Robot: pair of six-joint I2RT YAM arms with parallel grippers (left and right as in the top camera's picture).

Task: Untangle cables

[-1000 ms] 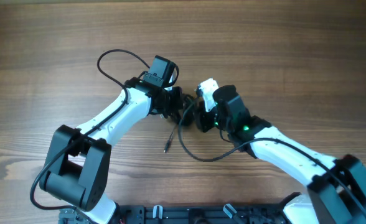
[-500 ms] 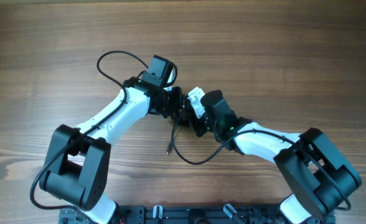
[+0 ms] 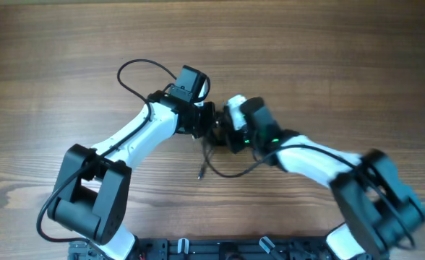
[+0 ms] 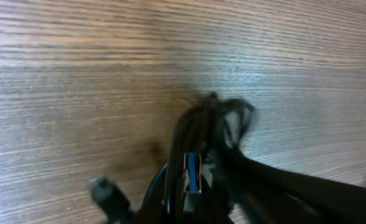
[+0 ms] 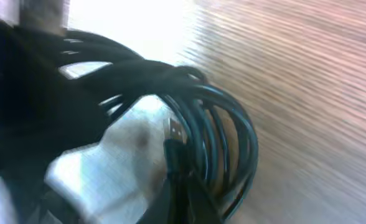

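Observation:
The cables [image 3: 214, 135] are a small black bunch held between the two grippers at the table's middle. One strand trails down to a small plug [image 3: 200, 174], and another sags in a loop [image 3: 234, 174]. My left gripper [image 3: 207, 124] is shut on the bunch. In the left wrist view the cables [image 4: 208, 121] rise from its jaws beside a blue-tongued plug [image 4: 192, 174]. My right gripper [image 3: 225, 136] is shut on the same bunch from the right. In the right wrist view coiled cables [image 5: 223, 124] and a metal plug [image 5: 173, 132] sit just ahead of its jaws.
A thicker black arm cable [image 3: 134, 71] arcs off the left arm at the upper left. The wooden table [image 3: 328, 58] stretches all around. Both arm bases and a black rail [image 3: 198, 249] line the near edge. The right arm [image 3: 321, 162] is blurred.
The right arm moved down and its jaws closed on the cable bunch. The trailing loop below shifted with it. The left arm barely moved.

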